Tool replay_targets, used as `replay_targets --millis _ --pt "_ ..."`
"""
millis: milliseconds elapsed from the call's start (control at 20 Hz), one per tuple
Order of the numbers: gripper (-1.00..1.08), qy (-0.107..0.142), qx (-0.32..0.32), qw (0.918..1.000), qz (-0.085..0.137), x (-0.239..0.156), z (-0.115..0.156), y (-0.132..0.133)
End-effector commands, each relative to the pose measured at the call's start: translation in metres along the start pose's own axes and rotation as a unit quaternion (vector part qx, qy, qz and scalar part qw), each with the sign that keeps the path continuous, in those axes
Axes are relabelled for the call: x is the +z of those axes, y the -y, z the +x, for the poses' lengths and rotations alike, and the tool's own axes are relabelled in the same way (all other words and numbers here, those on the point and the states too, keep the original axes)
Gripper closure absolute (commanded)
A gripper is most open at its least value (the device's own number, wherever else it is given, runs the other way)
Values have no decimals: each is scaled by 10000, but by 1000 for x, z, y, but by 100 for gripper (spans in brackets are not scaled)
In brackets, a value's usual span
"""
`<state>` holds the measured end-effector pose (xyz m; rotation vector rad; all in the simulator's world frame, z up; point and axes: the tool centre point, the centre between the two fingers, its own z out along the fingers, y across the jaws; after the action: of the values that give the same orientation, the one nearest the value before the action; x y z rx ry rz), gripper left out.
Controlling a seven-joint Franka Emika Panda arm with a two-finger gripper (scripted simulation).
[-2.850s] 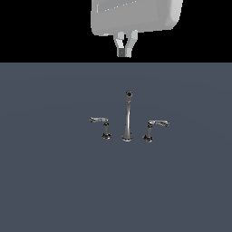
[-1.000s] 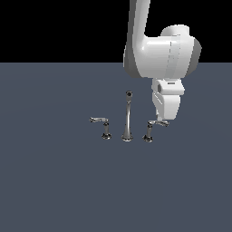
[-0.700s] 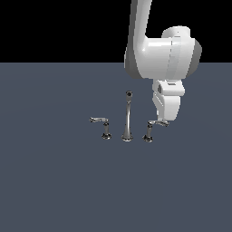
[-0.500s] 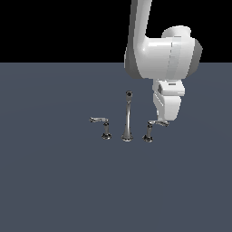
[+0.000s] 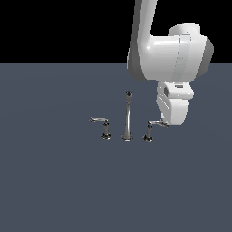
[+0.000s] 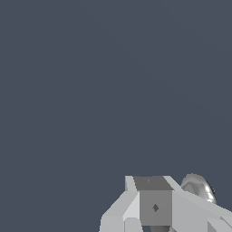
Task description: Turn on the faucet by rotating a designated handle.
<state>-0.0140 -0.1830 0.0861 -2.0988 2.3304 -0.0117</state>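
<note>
A: What does the arm (image 5: 149,41) look like?
B: Glossy white, with smooth rounded links and a fat bulbous wrist shaded grey underneath.
A: And the gripper (image 5: 166,123)?
B: A white, boxy block with a small dark slot. Up close its fingers (image 6: 154,206) are pale grey, faceted, with a tiny diamond mark.

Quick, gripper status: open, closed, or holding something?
Gripper: cannot be told. Its body hides the fingers; it sits at the lever end of the handle on the exterior view's right, grasp unconfirmed.
</note>
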Motion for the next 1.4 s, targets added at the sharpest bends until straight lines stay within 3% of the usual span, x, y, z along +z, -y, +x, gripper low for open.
replay_targets --millis 0,150,900,1000,1350 --pt "108 4 24 10000 -46 0 6 -14" --pt "108 5 -21 10000 10 0 1 -8" --pt "108 5 21 10000 -42 0 -10 -60" --pt "108 -11 69 10000 -19 0 -3 -56" --pt "108 -2 43 10000 -34 0 -33 -70"
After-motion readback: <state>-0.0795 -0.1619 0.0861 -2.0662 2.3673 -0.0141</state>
